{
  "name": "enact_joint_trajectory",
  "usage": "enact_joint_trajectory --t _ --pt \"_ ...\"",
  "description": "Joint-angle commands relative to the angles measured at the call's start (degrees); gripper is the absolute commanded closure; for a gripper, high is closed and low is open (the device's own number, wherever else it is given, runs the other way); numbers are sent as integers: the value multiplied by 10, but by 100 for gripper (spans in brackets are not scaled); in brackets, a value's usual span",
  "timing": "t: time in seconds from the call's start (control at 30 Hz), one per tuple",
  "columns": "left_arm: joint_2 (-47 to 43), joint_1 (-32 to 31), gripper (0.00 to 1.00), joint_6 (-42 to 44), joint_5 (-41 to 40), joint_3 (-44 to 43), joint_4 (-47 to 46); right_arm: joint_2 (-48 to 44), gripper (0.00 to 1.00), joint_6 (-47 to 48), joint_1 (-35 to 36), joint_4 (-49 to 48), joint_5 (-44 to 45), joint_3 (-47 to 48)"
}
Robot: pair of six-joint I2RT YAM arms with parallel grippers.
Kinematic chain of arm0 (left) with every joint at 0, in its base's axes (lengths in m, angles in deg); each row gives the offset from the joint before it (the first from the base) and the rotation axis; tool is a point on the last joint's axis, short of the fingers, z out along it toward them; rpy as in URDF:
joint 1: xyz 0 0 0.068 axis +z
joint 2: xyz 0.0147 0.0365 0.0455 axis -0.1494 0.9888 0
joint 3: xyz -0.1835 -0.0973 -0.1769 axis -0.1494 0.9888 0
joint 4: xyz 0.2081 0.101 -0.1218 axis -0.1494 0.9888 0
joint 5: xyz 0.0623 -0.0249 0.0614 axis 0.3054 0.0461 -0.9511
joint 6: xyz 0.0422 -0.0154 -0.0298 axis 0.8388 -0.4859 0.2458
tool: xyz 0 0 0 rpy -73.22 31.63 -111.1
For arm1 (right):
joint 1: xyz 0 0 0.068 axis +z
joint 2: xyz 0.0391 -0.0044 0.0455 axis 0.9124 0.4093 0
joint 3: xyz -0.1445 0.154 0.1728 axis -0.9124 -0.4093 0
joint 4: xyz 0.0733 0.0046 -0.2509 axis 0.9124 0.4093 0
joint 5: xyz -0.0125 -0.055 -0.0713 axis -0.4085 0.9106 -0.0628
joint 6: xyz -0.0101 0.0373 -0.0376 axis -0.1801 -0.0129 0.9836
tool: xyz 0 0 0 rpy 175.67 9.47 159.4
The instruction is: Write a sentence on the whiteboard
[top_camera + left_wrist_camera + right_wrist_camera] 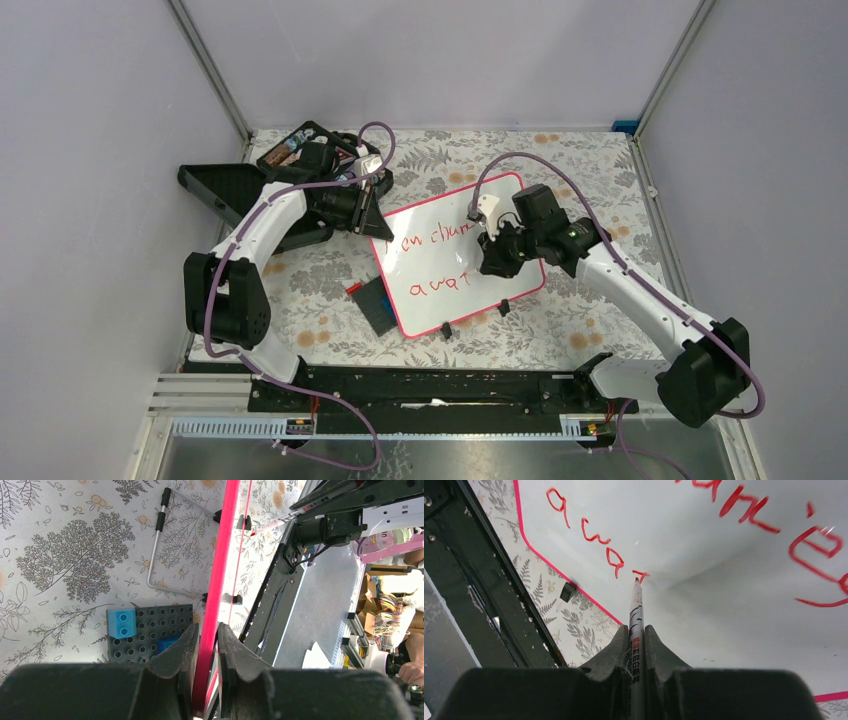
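Observation:
The whiteboard (445,210), white with a pink-red frame, stands tilted on the flowered mat. My left gripper (368,215) is shut on the board's left edge; the left wrist view shows the pink frame (216,580) clamped between the pads. My right gripper (492,250) is shut on a white marker (635,625), its red tip touching the board just after the last letter. The sentence (445,260) is in red: a first line near the top and "awa" plus a started stroke below (596,540).
A dark grey plate with blue blocks (378,303) lies at the board's lower left corner, also in the left wrist view (150,630). A black tray with items (300,150) and a black stand (225,190) sit at the far left. A metal wire stand (160,540) props the board behind.

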Motion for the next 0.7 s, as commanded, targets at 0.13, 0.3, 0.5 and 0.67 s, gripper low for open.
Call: enact_joint_trajectory --t 0.13,0.3,0.5,0.67 --pt "22 -20 100 25 -82 6 -2 6 100 -19 3 -30 -15 43" --pt "21 -20 100 25 -83 7 -1 23 100 -20 3 -45 0 39" --pt "22 -20 100 25 -83 5 -1 37 100 -15 3 -48 17 29" --pt "25 -20 100 25 -83 5 -2 25 100 -11 3 -40 15 21"
